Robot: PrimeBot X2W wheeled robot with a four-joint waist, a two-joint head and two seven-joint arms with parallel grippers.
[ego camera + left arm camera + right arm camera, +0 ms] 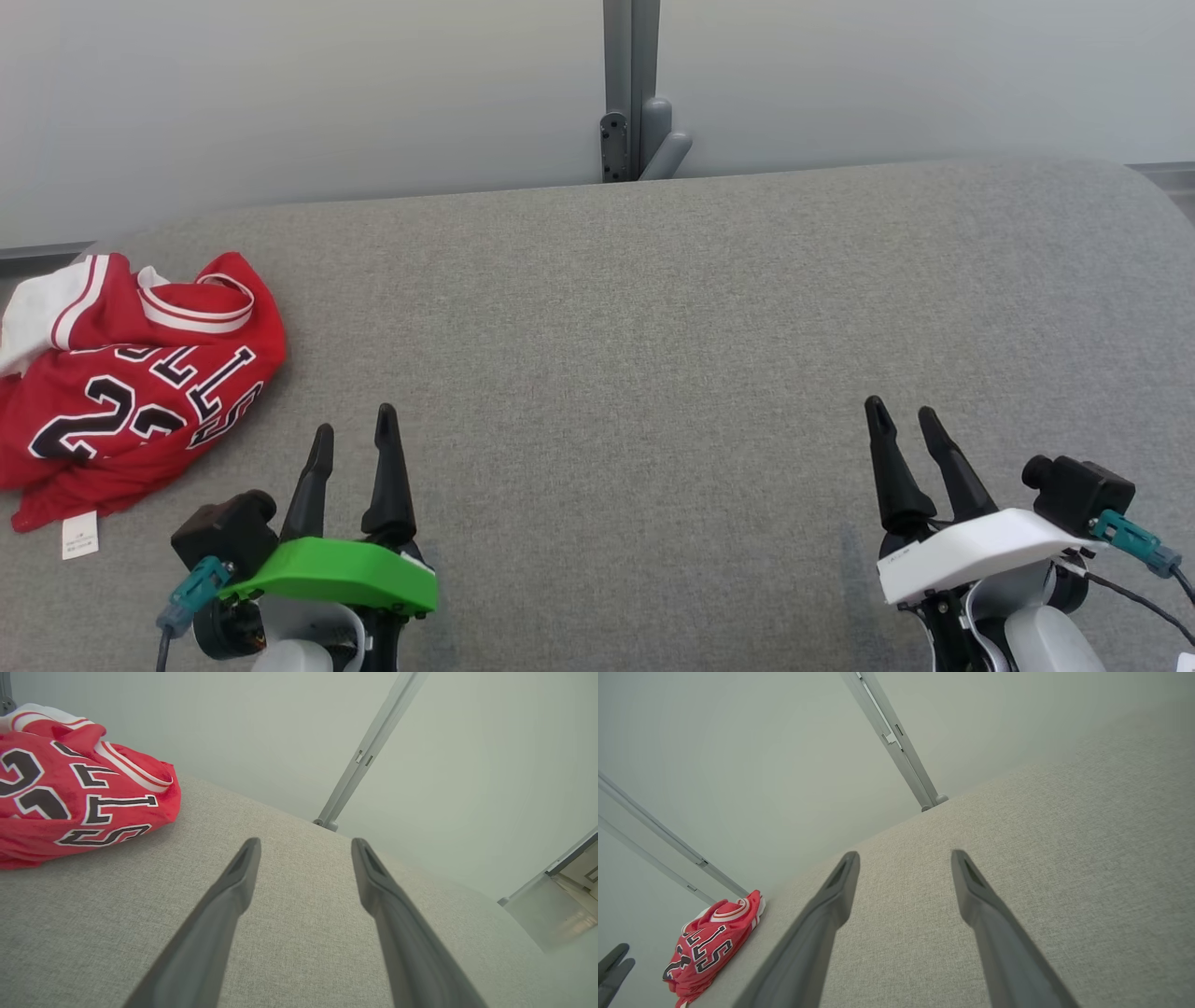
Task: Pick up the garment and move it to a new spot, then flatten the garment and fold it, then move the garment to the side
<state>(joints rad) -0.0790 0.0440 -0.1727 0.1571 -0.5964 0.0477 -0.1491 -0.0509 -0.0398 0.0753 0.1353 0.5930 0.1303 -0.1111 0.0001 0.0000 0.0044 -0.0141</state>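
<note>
From my seat I see the left end effector point(354, 420) hovering over the grey fabric-covered bench point(607, 373) with its two dark fingers spread apart and nothing between them. The right end effector point(900, 409) sits the same way, fingers parted and empty. The garment point(140, 383), a red jersey with white trim and black lettering, lies crumpled on the bench just beside the left end effector, on its outer left side and slightly ahead of the fingertips, not touching them. A small white tag point(79, 535) pokes out from its near edge. From the right end effector the jersey is well apart, far off to its left across open bench. Beyond both sets of fingertips a grey post point(630, 93) stands against the pale wall.
</note>
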